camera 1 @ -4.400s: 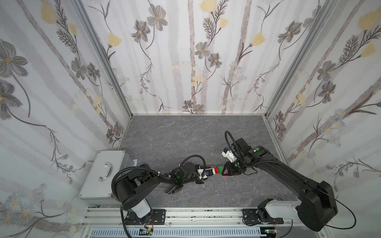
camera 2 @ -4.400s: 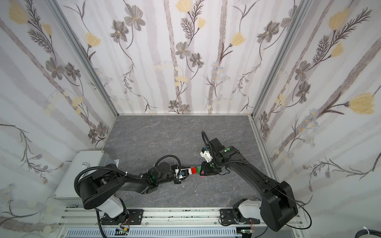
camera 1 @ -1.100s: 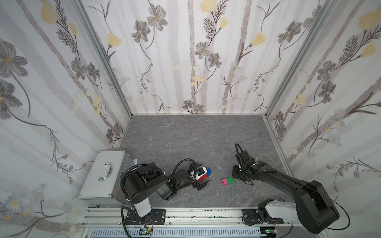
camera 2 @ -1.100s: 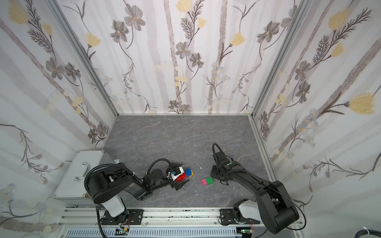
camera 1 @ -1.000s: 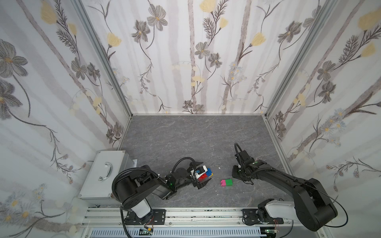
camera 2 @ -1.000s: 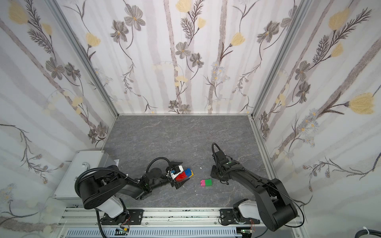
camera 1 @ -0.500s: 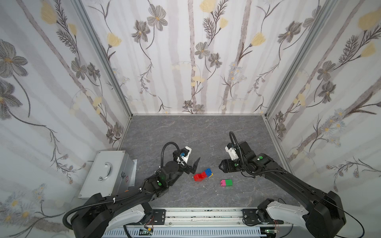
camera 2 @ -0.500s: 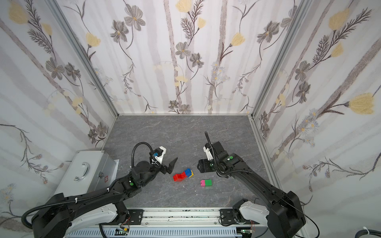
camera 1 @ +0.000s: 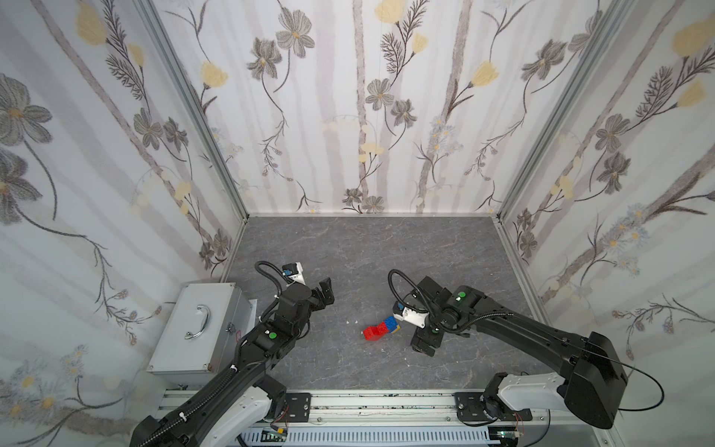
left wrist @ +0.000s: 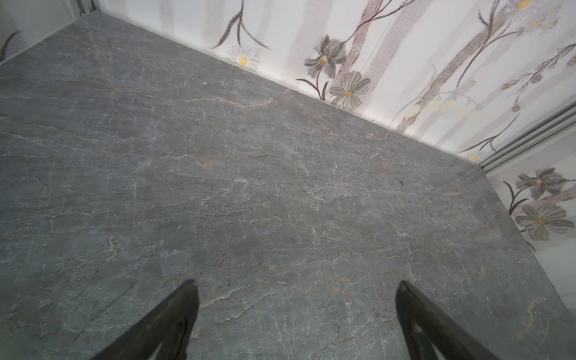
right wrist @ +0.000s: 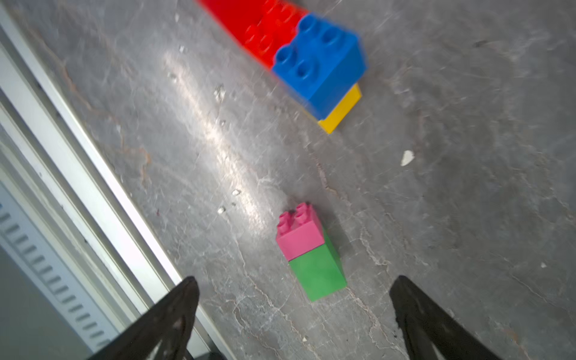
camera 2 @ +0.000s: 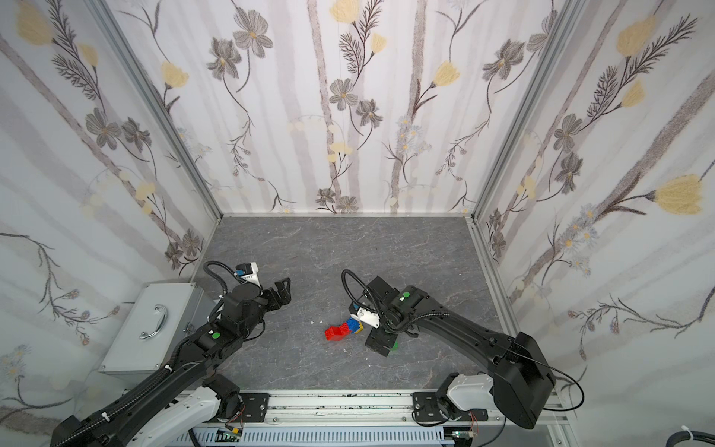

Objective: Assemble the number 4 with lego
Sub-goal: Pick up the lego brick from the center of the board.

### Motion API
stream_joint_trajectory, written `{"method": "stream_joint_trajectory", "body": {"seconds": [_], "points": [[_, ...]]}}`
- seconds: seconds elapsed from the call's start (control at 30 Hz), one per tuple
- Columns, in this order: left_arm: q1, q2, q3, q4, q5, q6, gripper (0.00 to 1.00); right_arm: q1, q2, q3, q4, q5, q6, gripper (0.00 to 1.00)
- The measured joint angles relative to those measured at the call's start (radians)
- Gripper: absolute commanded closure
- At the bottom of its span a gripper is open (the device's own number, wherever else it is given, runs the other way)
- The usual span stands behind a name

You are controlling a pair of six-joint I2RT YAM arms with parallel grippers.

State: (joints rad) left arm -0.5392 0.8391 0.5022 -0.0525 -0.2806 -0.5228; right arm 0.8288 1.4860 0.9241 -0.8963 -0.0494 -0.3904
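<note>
Grey surface (camera 1: 348, 247) in both top views is carrying the red-blue-yellow cluster (camera 1: 381, 329), right pincer (camera 1: 425, 342) hovering beside it, left pincer (camera 1: 327, 294) well left. Left wrist: jaws gaping, empty. Right wrist: jaws gaping, empty, above the pink-green pair (right wrist: 310, 252) lying apart. Joining is pending; gripping that pair seems next.

Two dark jaws stand wide apart above the grey marbled tabletop (left wrist: 249, 187), facing the floral wall (left wrist: 389, 46).

both top views are bright, evenly lit and sharp, with only faint soft shadows on the counter (camera 1: 348, 251). in the right wrist view a pale glare streak crosses the counter and the blue brick (right wrist: 321, 59) and red bricks (right wrist: 258, 21) are smeared by blur; the pink-green pair (right wrist: 308, 252) looks clearer. the left wrist view is crisp.
</note>
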Motion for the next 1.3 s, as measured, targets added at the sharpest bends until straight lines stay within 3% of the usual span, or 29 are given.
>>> {"method": "stream_joint_trajectory", "body": {"seconds": [0.2,0.4,0.53,0.77,0.93,1.1,1.23,1.3], "points": [[0.002,0.013,-0.003,-0.035,0.016,0.000,0.00,0.041,0.038,-0.069,-0.017,0.034,-0.137,0.09],[0.002,0.042,-0.010,-0.032,0.052,0.003,0.00,0.047,0.066,-0.135,0.093,0.108,-0.212,0.16],[0.002,0.092,-0.007,-0.032,0.100,0.022,0.00,0.049,0.093,-0.145,0.139,0.134,-0.227,0.32],[0.002,0.157,0.002,-0.027,0.177,0.043,0.00,0.048,0.131,-0.168,0.199,0.156,-0.227,0.41],[0.002,0.165,0.000,-0.016,0.215,0.064,0.00,0.047,0.134,-0.171,0.225,0.156,-0.231,0.70],[-0.040,0.196,-0.023,0.022,0.258,0.125,0.00,0.029,0.076,-0.171,0.235,0.153,-0.219,0.80],[-0.113,0.224,-0.069,0.100,0.312,0.190,0.00,-0.029,-0.082,-0.159,0.252,0.128,-0.161,0.99],[-0.144,0.229,-0.091,0.146,0.336,0.221,0.00,-0.068,-0.185,-0.158,0.279,0.117,-0.118,1.00]]}}
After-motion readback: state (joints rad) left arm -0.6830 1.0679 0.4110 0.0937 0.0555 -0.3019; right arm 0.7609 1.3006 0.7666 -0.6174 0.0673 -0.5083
